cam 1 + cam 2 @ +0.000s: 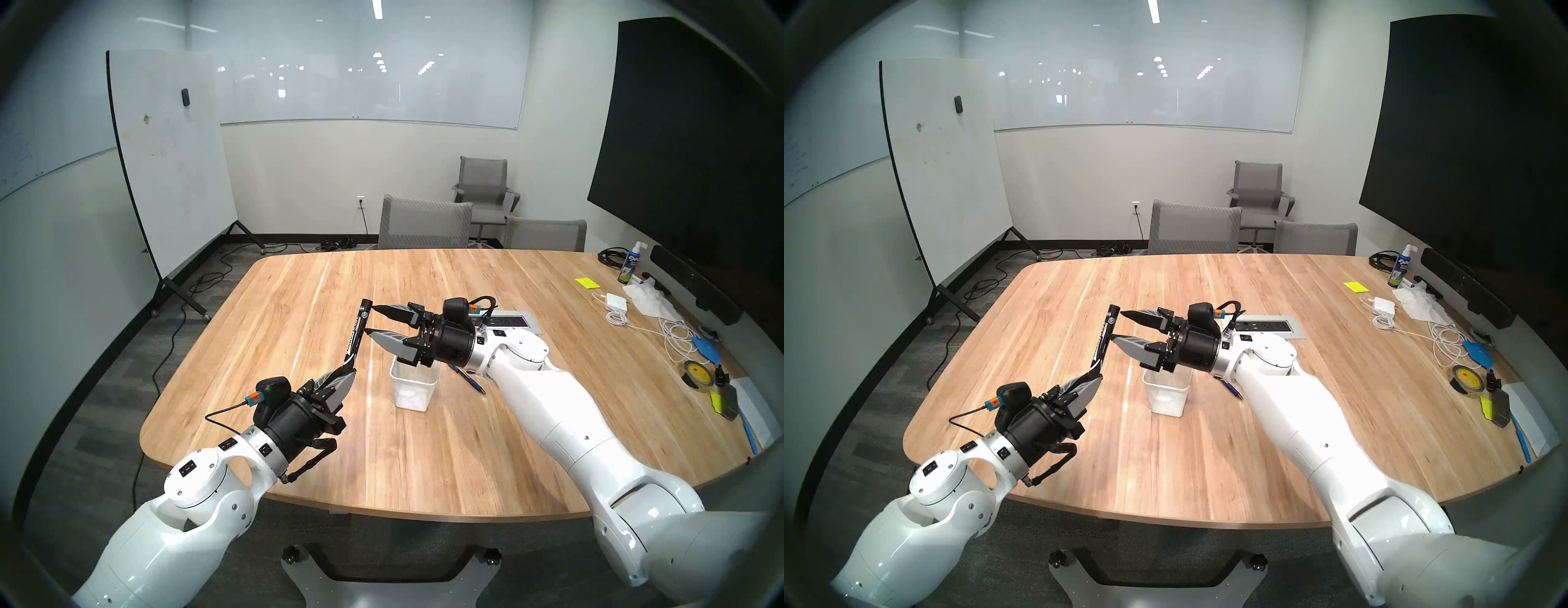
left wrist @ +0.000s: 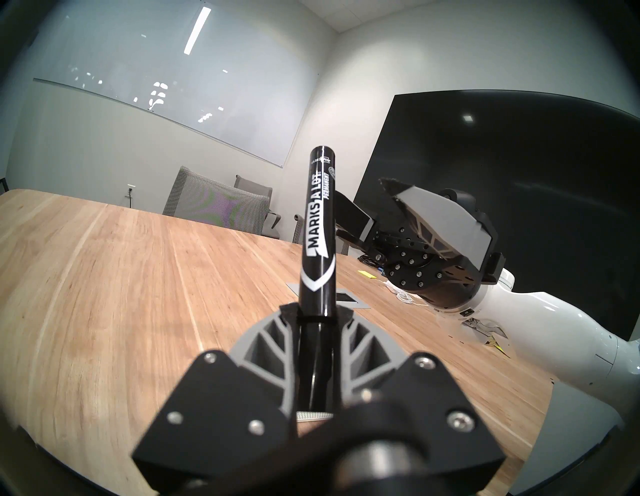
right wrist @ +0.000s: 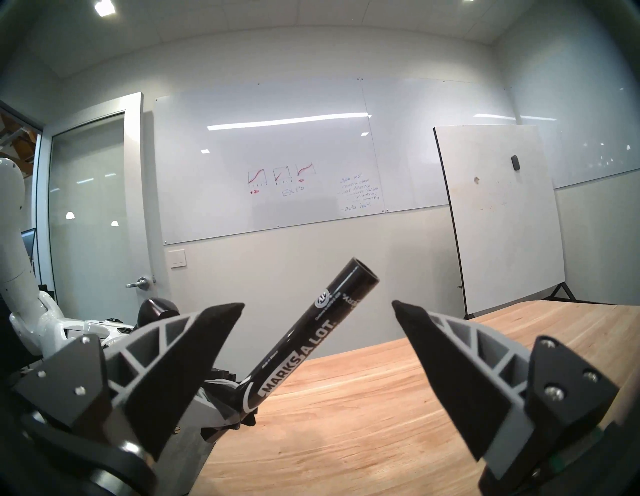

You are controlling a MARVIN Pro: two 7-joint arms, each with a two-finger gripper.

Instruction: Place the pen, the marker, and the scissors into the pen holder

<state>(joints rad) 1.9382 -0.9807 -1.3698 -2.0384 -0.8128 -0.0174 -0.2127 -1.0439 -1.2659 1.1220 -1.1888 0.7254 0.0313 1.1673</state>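
Left gripper (image 1: 345, 373) is clenched on the marker (image 1: 358, 333), fingers (image 2: 266, 332) pinching its lower end, so the marker sticks up and away from the wrist, tilted, well above the tabletop (image 1: 297, 305). White lettering runs along the barrel, and the free end points up toward the far side. Right gripper (image 1: 373, 320) comes in from the right with fingers (image 3: 214, 332) spread wide and released, holding nothing. Its tips sit right at the marker's upper half, one near the top end and one near mid-barrel. In the right wrist view the marker lies in the gap between the two fingers; can't tell if either tip touches it. Holder (image 1: 413, 388) stands upright on the tabletop just below the right gripper's wrist, its far rim partly hidden by it; looks empty as far as the mesh shows. Pen (image 1: 469, 378) lies flat on the tabletop just right of the holder, partly under the right arm. Scissors are not visible in any view. Far right edge of the tabletop has clutter: spray bottle (image 1: 630, 267), white charger (image 1: 615, 300), tape roll (image 1: 695, 373).
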